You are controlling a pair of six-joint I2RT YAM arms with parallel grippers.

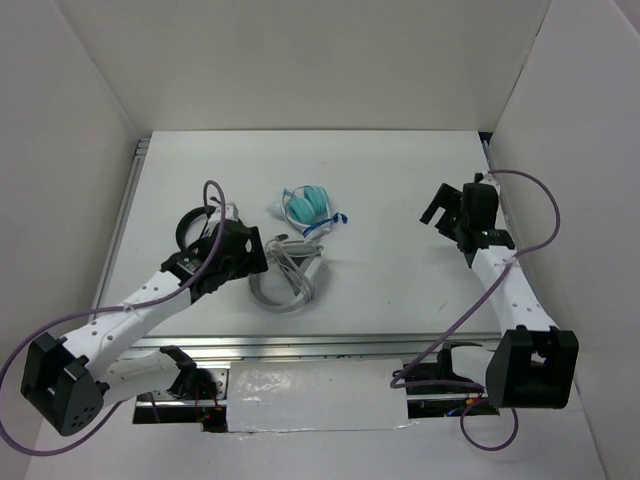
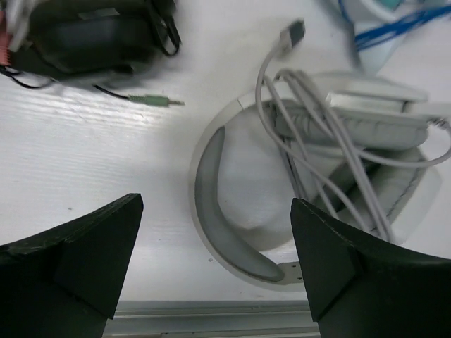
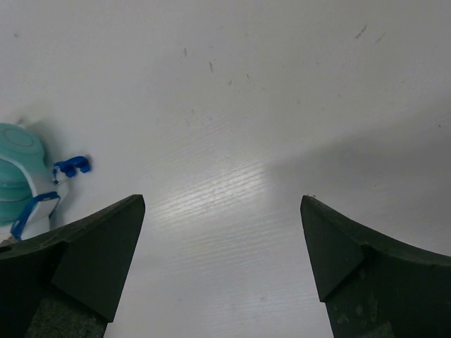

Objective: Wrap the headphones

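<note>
On the table, pale headphones lie flat — cable draped across.

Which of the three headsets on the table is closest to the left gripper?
The large white over-ear headphones with grey padding, lying just in front of the open left gripper. The small teal headphones and the black headset sit farther away.

Quick tally: 3 sets of headphones total, that's 1 white pair, 1 teal pair and 1 black headset. 2 robot arms, 1 left arm and 1 right arm. 2 grippers, the left gripper and the right gripper, with 2 fingers each, so 4. 2 plugs: 1 green-tipped jack and 1 USB plug. And 1 table.
</note>
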